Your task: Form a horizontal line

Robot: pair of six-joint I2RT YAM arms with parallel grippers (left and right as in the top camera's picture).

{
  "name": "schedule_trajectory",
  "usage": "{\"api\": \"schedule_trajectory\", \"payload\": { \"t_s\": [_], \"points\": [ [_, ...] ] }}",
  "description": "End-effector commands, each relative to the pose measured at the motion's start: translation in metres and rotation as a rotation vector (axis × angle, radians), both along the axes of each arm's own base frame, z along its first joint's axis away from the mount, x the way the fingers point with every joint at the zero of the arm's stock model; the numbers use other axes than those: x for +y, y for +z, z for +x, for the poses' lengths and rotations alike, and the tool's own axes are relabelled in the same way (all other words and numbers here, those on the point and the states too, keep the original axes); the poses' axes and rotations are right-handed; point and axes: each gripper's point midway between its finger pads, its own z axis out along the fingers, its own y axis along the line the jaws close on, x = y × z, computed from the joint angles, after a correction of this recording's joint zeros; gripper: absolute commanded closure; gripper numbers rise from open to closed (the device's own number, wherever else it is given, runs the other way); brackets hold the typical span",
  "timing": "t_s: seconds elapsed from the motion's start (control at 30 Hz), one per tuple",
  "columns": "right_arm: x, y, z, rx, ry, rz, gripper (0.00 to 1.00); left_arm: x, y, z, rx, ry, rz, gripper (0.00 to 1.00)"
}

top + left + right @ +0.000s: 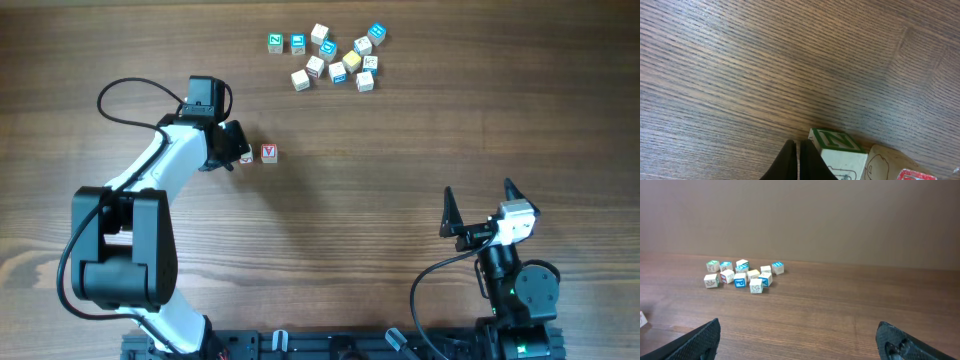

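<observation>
Wooden desk (350, 230) holds a red V block (268, 153) just at 3 o'clock of the left gripper (238, 150), which seems closed on nothing. Other blocks (335, 55) cluster at 1 o'clock. The right gripper (478, 190) gapes wide, well apart.

This has the look of a robotics lab bench, not a home. A wood-grain counter (400, 150) fills the overhead view. Two white-and-black robot arms, the left arm (165, 170) and the right arm (510, 270), rise from a black mounting rail (330, 345) along the six o'clock edge. A black cable (130, 95) loops off the left one. From the right wrist, a plain beige wall (840, 215) closes off the far side. The loose things are small lettered toy blocks (335, 55), clustered toward one o'clock.
</observation>
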Motion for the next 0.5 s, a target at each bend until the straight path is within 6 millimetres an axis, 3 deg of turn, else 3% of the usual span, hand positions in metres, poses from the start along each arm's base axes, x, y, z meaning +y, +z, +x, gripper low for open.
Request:
{"api": "schedule_trajectory", "payload": {
  "t_s": [0.0, 0.2, 0.47],
  "points": [
    [0.000, 0.001, 0.000, -0.007, 0.000, -0.011, 0.00, -0.007, -0.004, -0.003, 0.015, -0.025, -0.045, 0.94],
    [0.000, 0.001, 0.000, -0.007, 0.000, -0.010, 0.00, -0.008, -0.005, -0.007, 0.031, -0.063, -0.035, 0.93],
    [0.000, 0.001, 0.000, -0.007, 0.000, -0.011, 0.01, -0.002, -0.002, 0.004, -0.018, -0.089, 0.013, 0.92]
  ]
}}
